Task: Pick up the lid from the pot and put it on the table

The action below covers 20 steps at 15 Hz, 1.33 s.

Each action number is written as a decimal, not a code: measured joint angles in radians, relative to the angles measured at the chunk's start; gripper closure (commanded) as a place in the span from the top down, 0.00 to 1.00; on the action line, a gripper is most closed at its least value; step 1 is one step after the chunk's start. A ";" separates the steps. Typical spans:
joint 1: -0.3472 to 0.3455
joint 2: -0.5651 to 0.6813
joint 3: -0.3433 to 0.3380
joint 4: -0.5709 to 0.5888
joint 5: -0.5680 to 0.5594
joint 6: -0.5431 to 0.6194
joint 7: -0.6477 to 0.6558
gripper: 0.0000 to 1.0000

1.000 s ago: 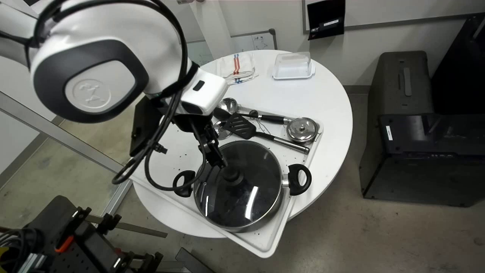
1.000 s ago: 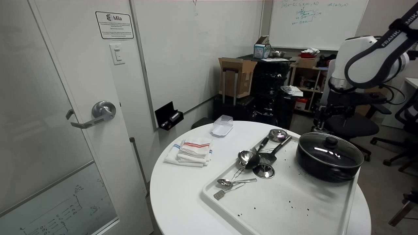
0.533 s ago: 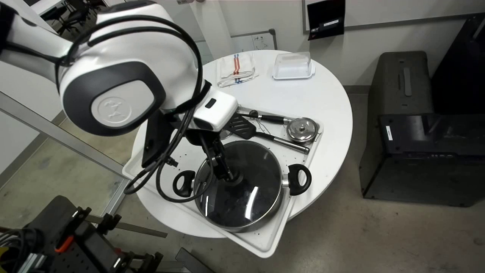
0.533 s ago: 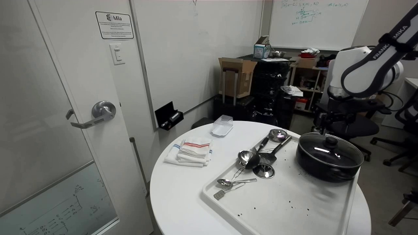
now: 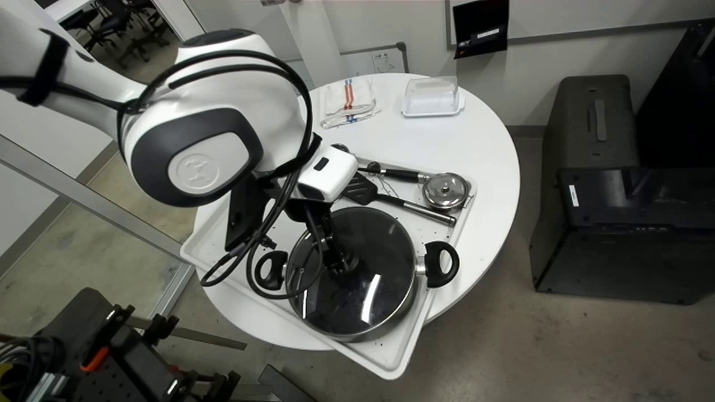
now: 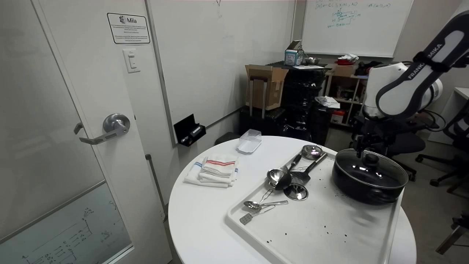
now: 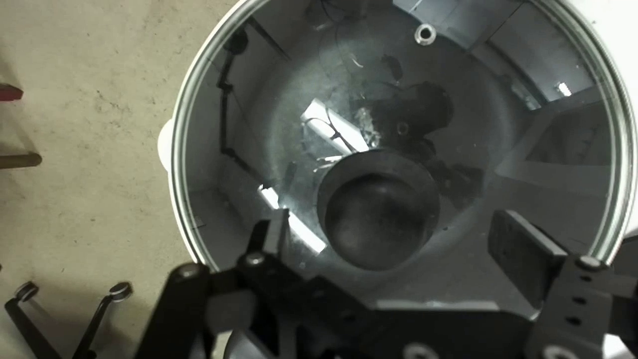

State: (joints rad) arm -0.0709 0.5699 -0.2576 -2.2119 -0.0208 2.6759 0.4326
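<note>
Black, wide, shallow pot (image 6: 355, 188) carries its round, metal-rimmed clear-glass lid (image 5: 380, 245), and its interior is hard to make out. Above the pot, the black two-fingered hand (image 7: 391, 224) stands wide near the lid's black knob (image 7: 381, 219); contact cannot be told.

Wrist view: lens just behind the gripper (image 7: 398, 239), very near, facing down past it; the lid (image 7: 413, 114) fills most of the frame. In an exterior view the lens sits higher than the gripper and looks steeply down; the arm (image 5: 223, 97) looms closer than the gripper, towels (image 5: 347, 100) beyond it. In an exterior view the lens is set lower, farther off, tilted mildly down, looking across the tray (image 6: 307, 220) toward the gripper. Round table (image 5: 483, 139), pot (image 6: 351, 189), tray, towels and gripper in both exterior views; lid and gripper in all three views.
</note>
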 measured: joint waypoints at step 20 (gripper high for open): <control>0.012 0.037 -0.018 0.047 0.010 0.000 0.004 0.24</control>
State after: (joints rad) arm -0.0588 0.6066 -0.2753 -2.1647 -0.0105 2.6763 0.4369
